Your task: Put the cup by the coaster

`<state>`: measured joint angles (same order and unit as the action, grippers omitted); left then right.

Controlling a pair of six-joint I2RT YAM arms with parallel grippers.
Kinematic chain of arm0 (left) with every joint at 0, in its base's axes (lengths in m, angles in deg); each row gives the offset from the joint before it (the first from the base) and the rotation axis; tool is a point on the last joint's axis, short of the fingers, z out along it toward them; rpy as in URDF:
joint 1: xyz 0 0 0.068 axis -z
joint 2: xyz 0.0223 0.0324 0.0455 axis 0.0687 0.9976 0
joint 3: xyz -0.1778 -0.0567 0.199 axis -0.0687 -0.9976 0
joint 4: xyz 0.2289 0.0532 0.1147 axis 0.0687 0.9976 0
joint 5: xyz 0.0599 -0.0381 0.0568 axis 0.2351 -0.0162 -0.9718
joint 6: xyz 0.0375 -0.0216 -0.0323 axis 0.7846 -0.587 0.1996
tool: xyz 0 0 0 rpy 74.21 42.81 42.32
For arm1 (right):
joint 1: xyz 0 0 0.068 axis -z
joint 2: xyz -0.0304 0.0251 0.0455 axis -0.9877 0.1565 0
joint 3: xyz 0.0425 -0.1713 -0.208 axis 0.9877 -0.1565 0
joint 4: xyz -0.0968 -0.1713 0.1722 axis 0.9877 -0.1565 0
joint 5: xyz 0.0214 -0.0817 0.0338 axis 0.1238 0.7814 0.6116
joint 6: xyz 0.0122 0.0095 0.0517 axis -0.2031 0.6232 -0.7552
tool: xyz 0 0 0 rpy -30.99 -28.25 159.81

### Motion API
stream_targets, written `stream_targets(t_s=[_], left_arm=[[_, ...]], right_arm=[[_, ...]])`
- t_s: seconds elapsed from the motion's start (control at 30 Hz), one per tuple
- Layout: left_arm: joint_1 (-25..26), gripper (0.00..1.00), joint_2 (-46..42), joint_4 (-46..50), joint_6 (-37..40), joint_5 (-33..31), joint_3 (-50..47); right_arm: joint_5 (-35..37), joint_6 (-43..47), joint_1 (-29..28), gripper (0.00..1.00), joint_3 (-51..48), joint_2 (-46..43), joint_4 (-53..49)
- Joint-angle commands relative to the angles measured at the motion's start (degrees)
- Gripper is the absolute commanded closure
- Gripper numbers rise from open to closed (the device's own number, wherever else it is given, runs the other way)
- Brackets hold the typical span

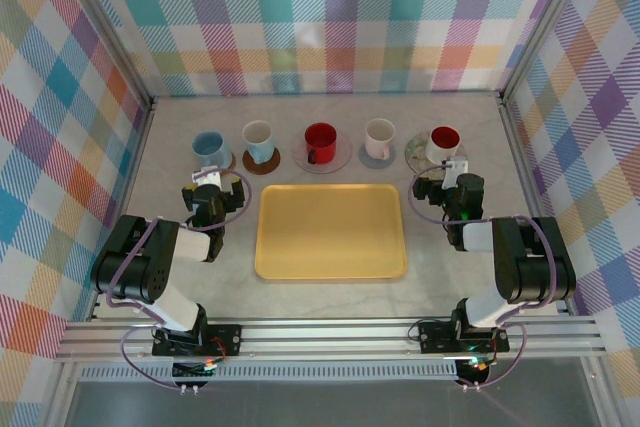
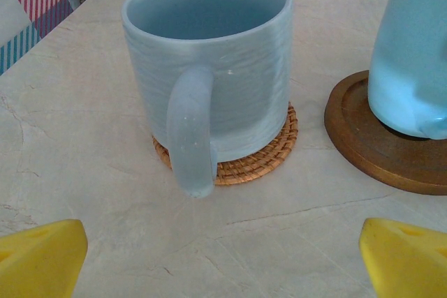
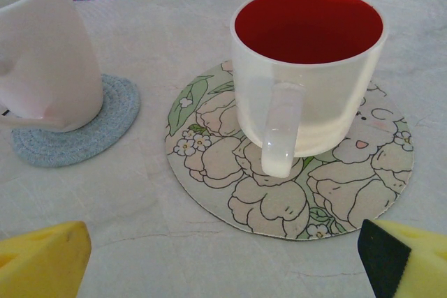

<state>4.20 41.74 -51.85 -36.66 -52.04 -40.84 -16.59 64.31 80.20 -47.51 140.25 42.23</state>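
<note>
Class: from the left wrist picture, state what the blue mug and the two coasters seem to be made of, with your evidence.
Blue mug: likely glazed ceramic; thick wall, soft sheen. Coaster under it: probably woven rattan or straw; coiled tan strands. Dark coaster: looks like wood; brown, smooth, raised rim.

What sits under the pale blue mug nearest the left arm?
A round wicker coaster. The pale blue mug covers its centre, so only the coaster's near edge shows.
</note>
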Motion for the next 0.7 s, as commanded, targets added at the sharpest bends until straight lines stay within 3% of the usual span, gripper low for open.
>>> stream_targets(t_s=[0.0, 0.67], left_arm=[[-0.77, 0.0, -0.05, -0.71, -1.29, 1.05, 0.54], [-1.01, 0.0, 0.05, -0.35, -1.37, 1.38, 0.72]], right_arm=[[-1.2, -0.01, 0.27, 0.01, -0.48, 0.17, 2.3], [-1.22, -0.06, 0.26, 0.01, -0.48, 0.17, 2.3]])
